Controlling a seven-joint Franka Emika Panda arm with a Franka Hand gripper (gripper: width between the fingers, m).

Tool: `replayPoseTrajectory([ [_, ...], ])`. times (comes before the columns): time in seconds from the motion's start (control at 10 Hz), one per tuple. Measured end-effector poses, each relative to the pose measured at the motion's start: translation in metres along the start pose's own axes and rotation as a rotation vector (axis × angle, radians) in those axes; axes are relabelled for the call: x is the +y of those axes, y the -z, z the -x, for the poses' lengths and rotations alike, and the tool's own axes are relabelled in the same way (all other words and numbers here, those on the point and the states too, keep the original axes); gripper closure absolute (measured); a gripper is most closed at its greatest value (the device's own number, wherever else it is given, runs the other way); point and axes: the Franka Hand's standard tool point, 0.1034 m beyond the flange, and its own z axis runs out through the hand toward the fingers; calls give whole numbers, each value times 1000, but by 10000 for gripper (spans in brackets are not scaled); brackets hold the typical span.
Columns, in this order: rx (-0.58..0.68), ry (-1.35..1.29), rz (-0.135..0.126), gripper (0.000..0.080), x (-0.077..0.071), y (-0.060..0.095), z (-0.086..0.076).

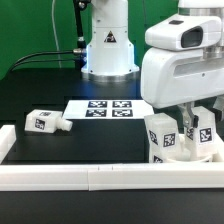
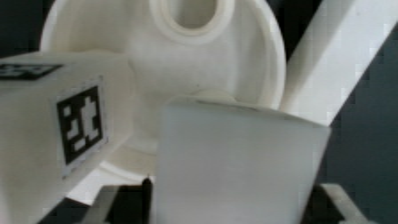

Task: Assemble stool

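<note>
Plainly, the open room lay on the exterior view's left and middle. The black surface [image 1: 110, 140] was bare between the marker board [image 1: 100, 107] and the front rail [image 1: 100, 176], which ran along the near edge. A side rail [image 1: 10, 140] closed off the exterior view's left edge. Behind the marker board stood the robot base [image 1: 108, 45].

The corner on the exterior view's right was crowded. There the gripper [image 1: 193, 126] hung low among the stool parts, just behind the front rail, and the bulky white arm [image 1: 185, 70] above it hid much of that corner. Whether the jaws were apart or clamped on a part could not be told (white shapes crowded round them in both views).

Three legs showed in the exterior view. The lone leg [image 1: 45, 122] lay on its side near the side rail, well apart from the rest. The second leg [image 1: 165, 135] and the third leg [image 1: 203, 130] stood close together, one between the gripper's fingers and the other to the left of the gripper, each showing a black-and-white tag.

In the wrist view the seat [image 2: 178, 60], one round dish with a hole near its middle, filled the background. A tagged leg [image 2: 63, 120] sat just in front of it, though which of the three it was could not be told. A pale slab [image 2: 231, 160] stood close to the camera, and a white bar [image 2: 347, 60] slanted past beside the seat.

In all there were one seat, three legs, three rails and one marker board.
</note>
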Motion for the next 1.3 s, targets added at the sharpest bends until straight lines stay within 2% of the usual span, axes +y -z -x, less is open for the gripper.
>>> replayPoseTrajectory([
  [0.3, 32, -479, -3, 453, -7, 5, -5],
  [0.5, 38, -808, -11, 459, -2, 2, -4],
  [0.8, 32, -986, -11, 459, -1, 0, -2],
  [1.0, 11, -1252, -28, 459, -2, 0, -1],
  [1.2, 16, -1670, -67, 459, -9, -3, -2],
  [1.3, 11, -1710, -83, 459, -6, -3, -1],
])
